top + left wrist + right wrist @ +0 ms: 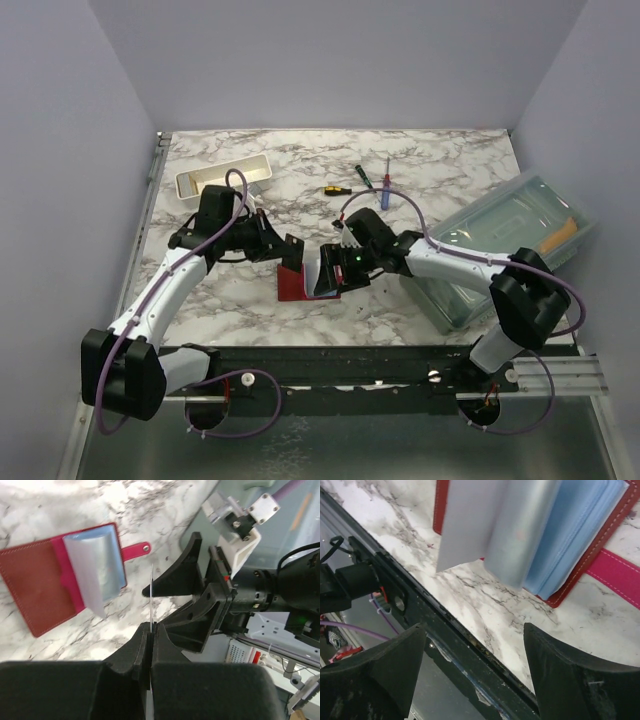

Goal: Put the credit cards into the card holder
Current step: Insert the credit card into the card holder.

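Observation:
The dark-red card holder [292, 285] lies open on the marble between my two grippers, its clear bluish sleeves raised. It also shows in the left wrist view [35, 587] and the right wrist view [580, 575]. My left gripper [291, 251] [151, 628] is shut on a thin card [151, 592] seen edge-on, held above the holder's left half; it shows black in the top view. My right gripper [330, 276] [475, 645] is open and empty, its fingers at the holder's near right edge, close to the left gripper's card. No other card is in view.
A white tray [222, 180] stands at the back left. A clear plastic box [515, 240] sits at the right under my right arm. Small screwdrivers [338, 187] [385, 188] lie at the back. The black front rail [400, 358] runs just below the holder.

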Controlling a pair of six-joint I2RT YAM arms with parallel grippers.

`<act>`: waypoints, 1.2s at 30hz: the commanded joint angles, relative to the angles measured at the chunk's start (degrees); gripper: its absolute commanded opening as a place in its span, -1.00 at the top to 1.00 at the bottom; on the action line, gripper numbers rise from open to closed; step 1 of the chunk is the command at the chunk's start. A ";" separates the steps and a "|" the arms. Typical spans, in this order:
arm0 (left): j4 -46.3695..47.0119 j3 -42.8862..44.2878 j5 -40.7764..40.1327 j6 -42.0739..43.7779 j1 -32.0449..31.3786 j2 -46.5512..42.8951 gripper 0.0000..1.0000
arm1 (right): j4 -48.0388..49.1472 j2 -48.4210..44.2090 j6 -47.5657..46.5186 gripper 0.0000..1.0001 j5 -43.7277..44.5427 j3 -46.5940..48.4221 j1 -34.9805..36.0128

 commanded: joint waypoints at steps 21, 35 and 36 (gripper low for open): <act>-3.03 7.43 -9.05 -2.44 -4.41 11.41 1.00 | 14.23 3.10 -0.83 -0.29 4.34 -5.36 -0.41; -17.23 25.26 -38.70 -4.05 -26.07 26.82 1.00 | 12.13 -3.73 1.96 0.99 10.24 -12.21 -0.40; -18.84 26.55 -40.95 -4.19 -27.02 27.85 1.00 | 12.63 -4.57 2.80 0.99 10.75 -13.18 -0.39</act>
